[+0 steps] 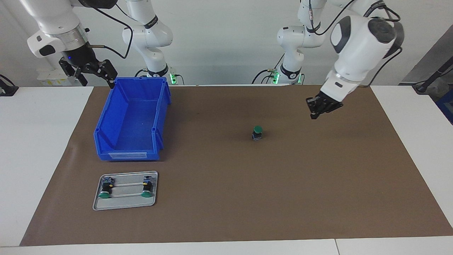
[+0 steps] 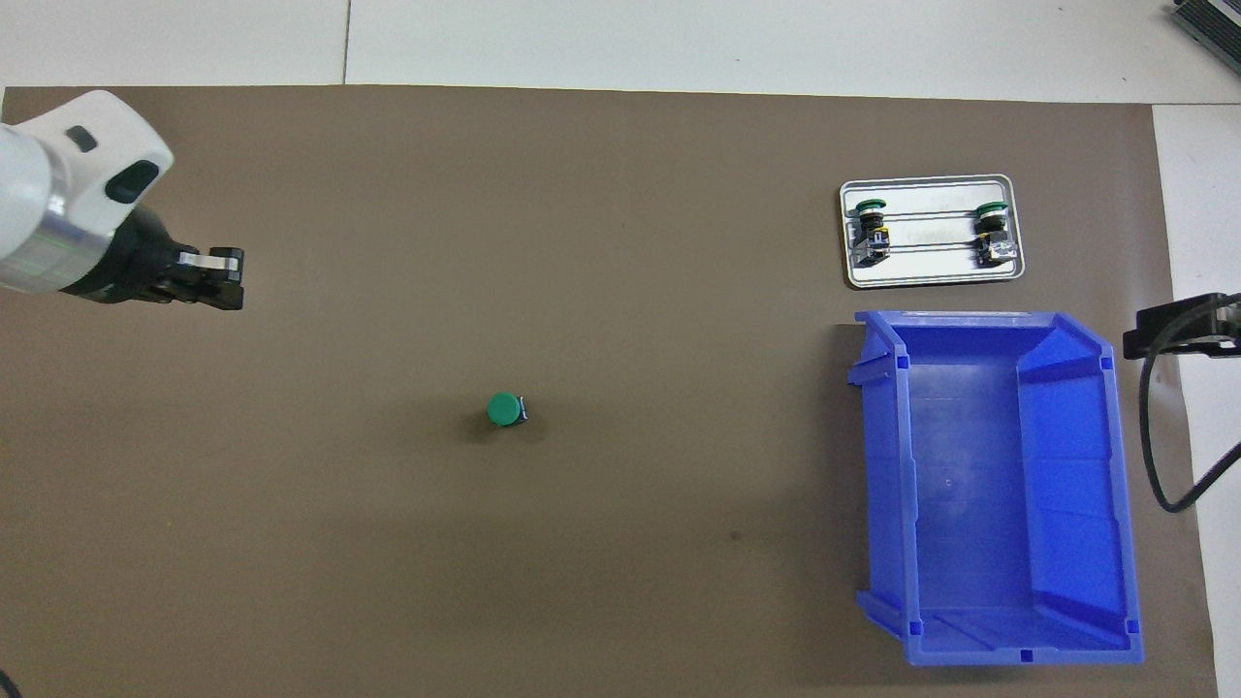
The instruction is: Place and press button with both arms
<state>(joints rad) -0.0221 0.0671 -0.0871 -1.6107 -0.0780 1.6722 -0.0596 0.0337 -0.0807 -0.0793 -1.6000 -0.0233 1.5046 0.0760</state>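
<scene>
One button (image 1: 257, 131) (image 2: 503, 409) stands upright with its green cap up on the brown mat, near the middle. My left gripper (image 1: 316, 112) (image 2: 229, 282) hangs in the air over the mat toward the left arm's end, well apart from the button. Its fingertips are together and hold nothing. My right gripper (image 1: 96, 76) (image 2: 1178, 334) is raised by the outer side of the blue bin (image 1: 106, 141) (image 2: 1115, 485), over the mat's edge. It is open and empty, and only its tip shows in the overhead view.
A metal tray (image 1: 124, 204) (image 2: 931, 278) lies on the mat, farther from the robots than the bin. Two more green-capped buttons (image 1: 105, 187) (image 2: 871, 228) lie on their sides on it. The bin has nothing in it.
</scene>
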